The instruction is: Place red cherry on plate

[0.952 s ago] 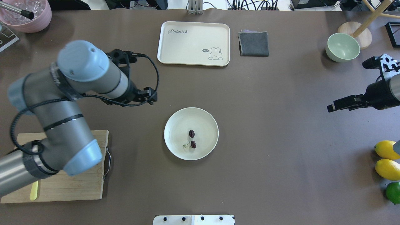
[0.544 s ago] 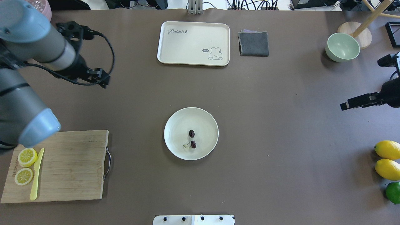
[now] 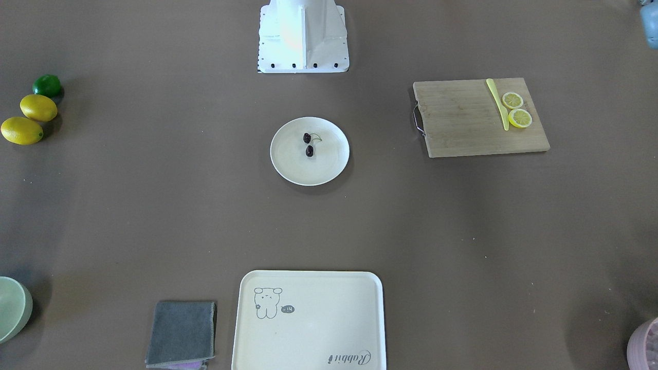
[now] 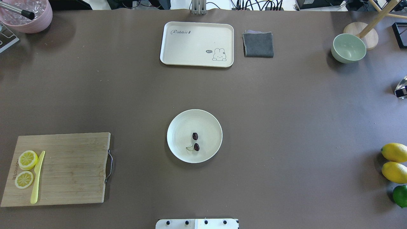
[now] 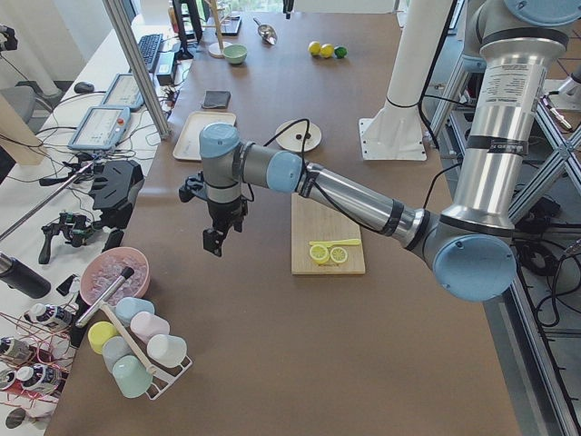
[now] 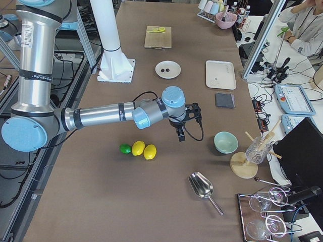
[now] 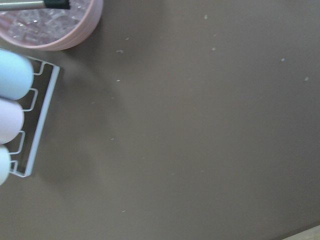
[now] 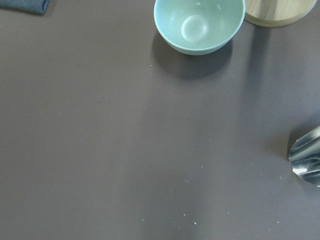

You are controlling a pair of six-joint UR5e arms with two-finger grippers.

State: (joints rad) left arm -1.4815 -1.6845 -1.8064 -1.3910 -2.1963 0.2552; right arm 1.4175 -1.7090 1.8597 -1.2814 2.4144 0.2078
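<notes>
The red cherry (image 4: 195, 142), two dark maroon fruits on one pale stem, lies inside the round cream plate (image 4: 181, 127) at mid-table. The front-facing view shows the same cherry (image 3: 308, 144) resting on the plate (image 3: 329, 162). Neither arm appears in the overhead view. My left gripper (image 5: 211, 245) shows only in the exterior left view, hanging over bare table far from the plate, near the pink bowl; it is open. My right gripper (image 6: 180, 136) shows only in the exterior right view, pointing down between the lemons and the green bowl; it is open too.
A cream tray (image 4: 197, 44), grey cloth (image 4: 258, 44) and green bowl (image 4: 348, 48) line the far side. The wooden board (image 4: 70, 168) with lemon slices and a yellow knife sits front left. Lemons (image 4: 394, 152) and a lime lie right; a pink bowl (image 4: 28, 17) far left.
The left arm swung away leftward and left the overhead view, uncovering the board. The right arm withdrew past the right edge. The cherry stayed put on the plate.
</notes>
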